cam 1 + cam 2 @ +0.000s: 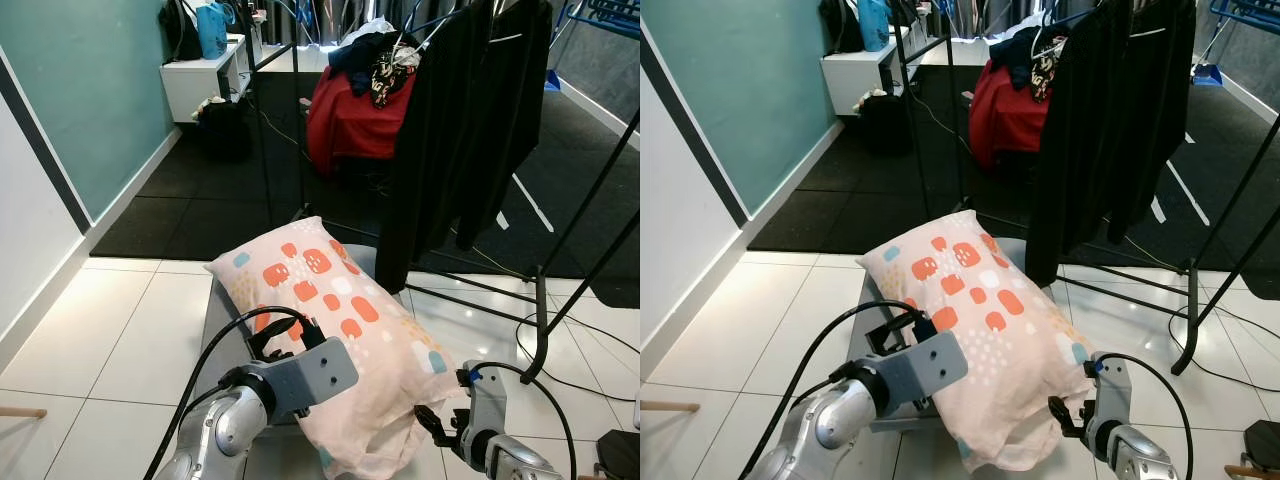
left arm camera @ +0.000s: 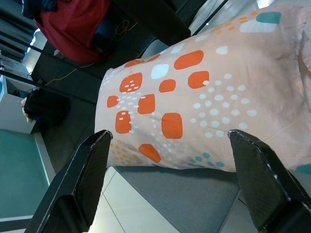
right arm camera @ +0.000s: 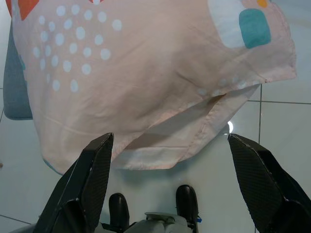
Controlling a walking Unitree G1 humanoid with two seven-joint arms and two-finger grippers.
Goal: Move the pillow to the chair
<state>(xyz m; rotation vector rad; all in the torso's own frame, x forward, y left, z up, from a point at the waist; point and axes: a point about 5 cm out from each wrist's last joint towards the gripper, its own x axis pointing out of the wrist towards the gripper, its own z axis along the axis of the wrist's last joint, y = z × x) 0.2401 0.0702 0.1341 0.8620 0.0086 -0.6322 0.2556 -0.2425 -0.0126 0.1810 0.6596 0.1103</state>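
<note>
A pale pink pillow [image 1: 340,330] with orange and teal patches lies across the grey seat of the chair [image 1: 222,318], its near end hanging over the seat's front edge. My left gripper [image 2: 170,138] is open beside the pillow's left flank, and its fingers [image 2: 85,179] straddle the patterned side without touching it. My right gripper [image 3: 170,141] is open too, low at the pillow's drooping near right corner [image 1: 435,420], with the loose cover hem in front of its fingers [image 3: 92,179].
A black clothes rack [image 1: 470,120] hung with dark garments stands just behind and right of the chair, its foot [image 1: 540,330] and cables on the tiles. Red fabric [image 1: 350,110] and a white cabinet [image 1: 200,80] lie further back. A teal wall [image 1: 80,90] runs along the left.
</note>
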